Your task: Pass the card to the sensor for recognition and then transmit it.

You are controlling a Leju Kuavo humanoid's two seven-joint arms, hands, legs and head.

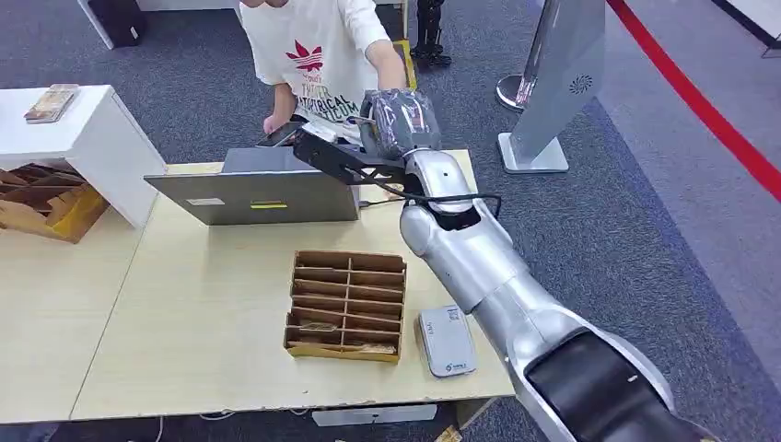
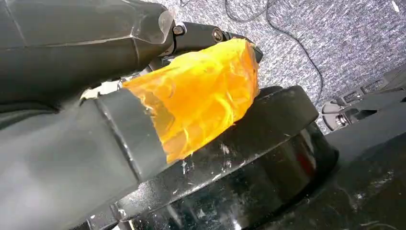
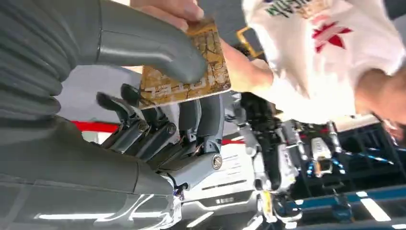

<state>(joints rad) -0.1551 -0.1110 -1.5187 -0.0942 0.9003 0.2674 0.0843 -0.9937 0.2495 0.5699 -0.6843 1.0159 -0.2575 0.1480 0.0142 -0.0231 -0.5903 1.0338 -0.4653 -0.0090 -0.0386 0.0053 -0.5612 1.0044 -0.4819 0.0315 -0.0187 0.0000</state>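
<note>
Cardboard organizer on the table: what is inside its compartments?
The cardboard organizer has two columns of slots. Flat brownish cards show in the two nearest slots, bottom left and bottom right; the other slots look empty, though their dividers hide their depths.

The flat, gold-and-brown patterned card (image 3: pixel 184 72) was pinched between the right hand's (image 3: pixel 158 91) thick grey thumb and darker fingers (image 3: pixel 201 117), its far edge also touched by a person's fingertips (image 3: pixel 174 9).

The grey rectangular sensor (image 1: pixel 446 341) lay flat on the tabletop, well apart from that hand.

You face a pale wooden bench (image 1: pixel 203 341). On it sit a grey laptop (image 1: pixel 253 189) at the far edge, a brown cardboard divider tray (image 1: pixel 346 305) in the middle, and a small grey sensor box (image 1: pixel 446 341) just beside the tray.
</note>
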